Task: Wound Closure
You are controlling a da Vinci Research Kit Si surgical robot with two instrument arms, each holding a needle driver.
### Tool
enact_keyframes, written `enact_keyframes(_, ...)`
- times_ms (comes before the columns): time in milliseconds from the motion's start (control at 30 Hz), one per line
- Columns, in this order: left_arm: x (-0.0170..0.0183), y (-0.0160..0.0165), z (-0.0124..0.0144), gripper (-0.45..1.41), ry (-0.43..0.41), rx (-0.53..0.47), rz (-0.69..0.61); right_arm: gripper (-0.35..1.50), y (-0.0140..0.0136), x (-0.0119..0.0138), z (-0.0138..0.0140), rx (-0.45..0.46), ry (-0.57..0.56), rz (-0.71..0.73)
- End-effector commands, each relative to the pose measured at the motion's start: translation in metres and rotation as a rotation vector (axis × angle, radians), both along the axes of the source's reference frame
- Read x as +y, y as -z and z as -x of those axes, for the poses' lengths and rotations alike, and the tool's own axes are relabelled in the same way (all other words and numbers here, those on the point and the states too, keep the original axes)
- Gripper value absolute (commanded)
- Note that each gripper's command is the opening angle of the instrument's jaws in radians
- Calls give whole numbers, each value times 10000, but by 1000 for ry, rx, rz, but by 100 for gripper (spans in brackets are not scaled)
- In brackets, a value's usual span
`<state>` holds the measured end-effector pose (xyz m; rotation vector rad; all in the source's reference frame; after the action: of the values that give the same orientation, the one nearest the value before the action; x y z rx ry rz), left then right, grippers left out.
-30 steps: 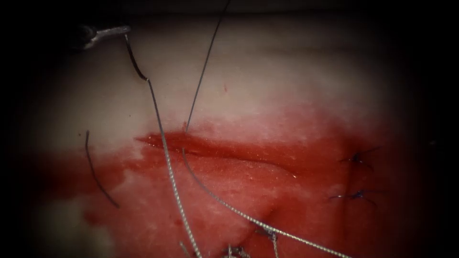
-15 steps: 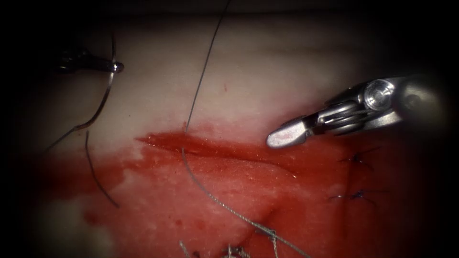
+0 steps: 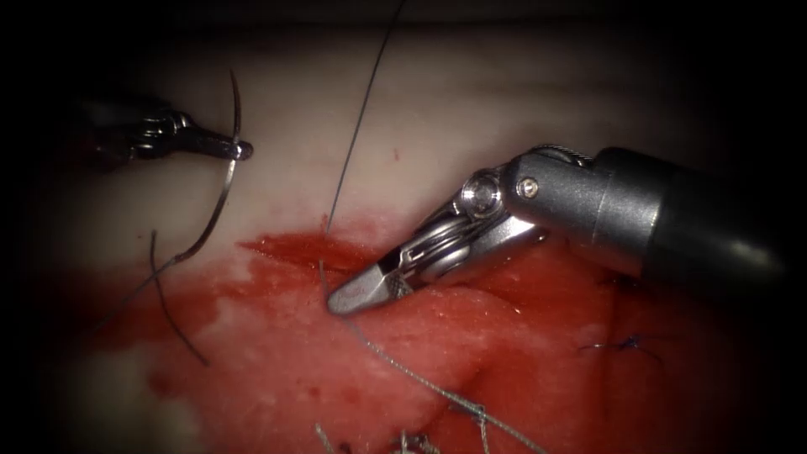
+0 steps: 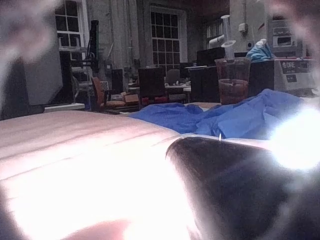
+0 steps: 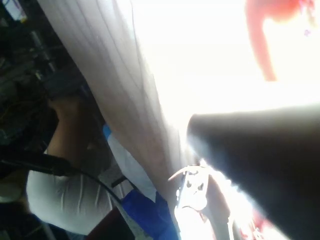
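The pale, red-stained pork tissue carries knotted stitches at lower right, but its long red cut gapes mid-frame. The right steel tool, jaws closed, tip touches grey thread. At upper left, the left tool grips the thin curved needle mid-curve, outside tissue.

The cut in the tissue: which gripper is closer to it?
Right. The right gripper sits at the cut, beside the thread. The left gripper, holding the needle mid-curve, is off to the left.

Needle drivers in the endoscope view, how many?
2. Left silver needle driver, left of the red cut, grips the curved needle mid-curve; right needle driver sits at the cut.
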<state>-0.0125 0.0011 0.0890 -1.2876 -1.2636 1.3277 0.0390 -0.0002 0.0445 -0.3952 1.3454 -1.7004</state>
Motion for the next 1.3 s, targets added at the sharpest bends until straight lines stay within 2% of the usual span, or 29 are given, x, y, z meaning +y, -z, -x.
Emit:
enact_keyframes(33, 15, 9, 0, -45, 6, 0, 10, 94, 6, 15, -13, 9, 7, 3)
enact_keyframes(233, 15, 9, 0, -45, 5, 6, 9, 94, -4, 22, -22, 8, 29, -17)
enact_keyframes(300, 15, 9, 1, -45, 5, 6, 9, 89, -5, 23, -24, 9, 33, -10)
enact_keyframes(333, 15, 9, 1, -45, 5, 6, 9, 81, -6, 23, -25, 2, 36, -17)
enact_keyframes(367, 15, 10, 1, -45, 5, 6, 9, 31, -6, 21, -24, -25, 52, -28)
enact_keyframes(400, 15, 10, 1, -45, 5, 6, 9, 31, -6, 21, -24, -25, 52, -28)
enact_keyframes(433, 15, 10, 1, -45, 5, 6, 9, -20, -6, 20, -23, -46, 64, -32)
enact_keyframes(467, 15, 10, 1, -45, 7, 8, 9, -35, -6, 20, -21, -53, 80, -26)
enact_keyframes(767, 14, 9, 2, -45, 7, 28, 12, -35, 24, 12, 27, -29, 178, -26)
enact_keyframes(967, 15, 9, 2, -45, 16, 47, 13, -35, 50, 14, 82, -2, 156, -4)
enact_keyframes(1000, 15, 9, 2, -45, 15, 50, 14, -35, 54, 16, 93, 2, 151, -1)
enact_keyframes(1033, 16, 8, 2, -45, 20, 64, 15, -35, 62, 20, 123, -5, 134, 0)
enact_keyframes(1067, 16, 8, 2, -45, 20, 64, 15, -35, 62, 20, 123, -5, 134, 0)
enact_keyframes(1100, 16, 8, 2, -45, 24, 69, 16, -35, 65, 22, 136, -11, 119, 10)
enact_keyframes(1300, 19, 5, 0, -45, 36, 83, 17, -35, 75, 33, 234, -120, 20, 121)
